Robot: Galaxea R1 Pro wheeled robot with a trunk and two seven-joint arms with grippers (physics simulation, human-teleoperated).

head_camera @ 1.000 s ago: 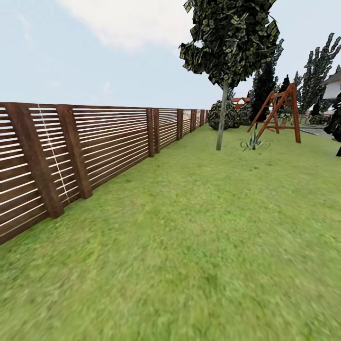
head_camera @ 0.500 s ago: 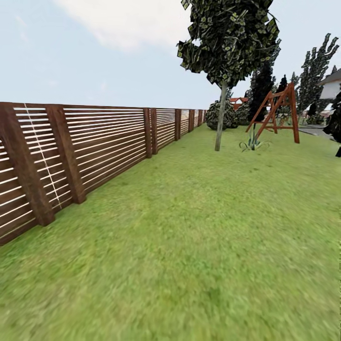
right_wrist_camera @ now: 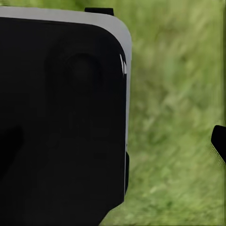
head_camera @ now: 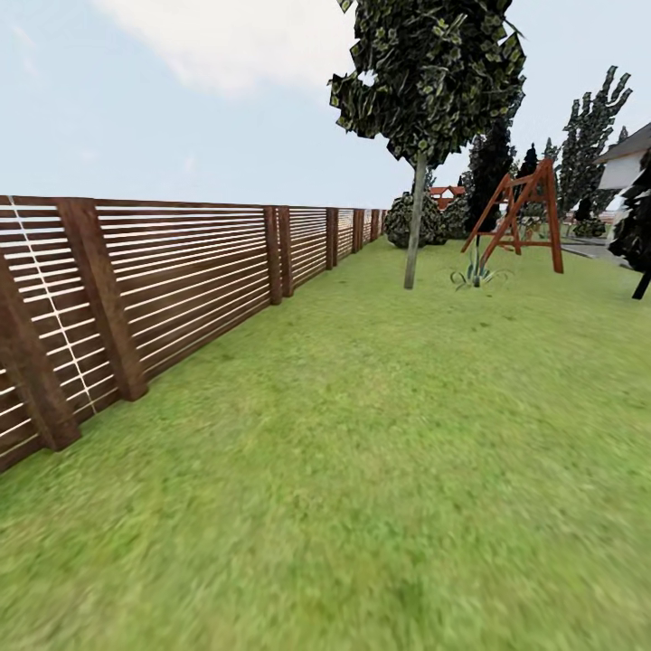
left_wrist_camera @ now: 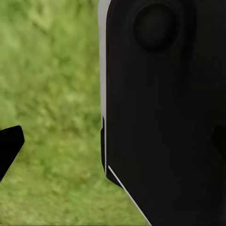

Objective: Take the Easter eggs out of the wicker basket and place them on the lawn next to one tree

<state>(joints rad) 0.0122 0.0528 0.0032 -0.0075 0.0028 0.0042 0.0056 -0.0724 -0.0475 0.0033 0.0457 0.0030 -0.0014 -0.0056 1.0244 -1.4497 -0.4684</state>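
The lawn stretches ahead as mottled green grass. A tall tree with a slender pale trunk and a dark crown stands far ahead on it, right of the fence. The Easter eggs and the wicker basket are out of view. In the left wrist view my left gripper hangs over grass beside the robot's black body, one dark fingertip at the frame edge and nothing between the fingers. My right gripper is likewise spread wide, its fingertip over grass.
A long brown slatted fence runs along the lawn's left side into the distance. A red-brown swing frame and a small spiky plant stand right of the tree. A round bush, dark conifers and a house lie beyond.
The whole head view has shifted as the robot travels: the fence posts slide left and nearer, and the tree and swing frame drift slightly left. Nothing on the lawn itself has moved.
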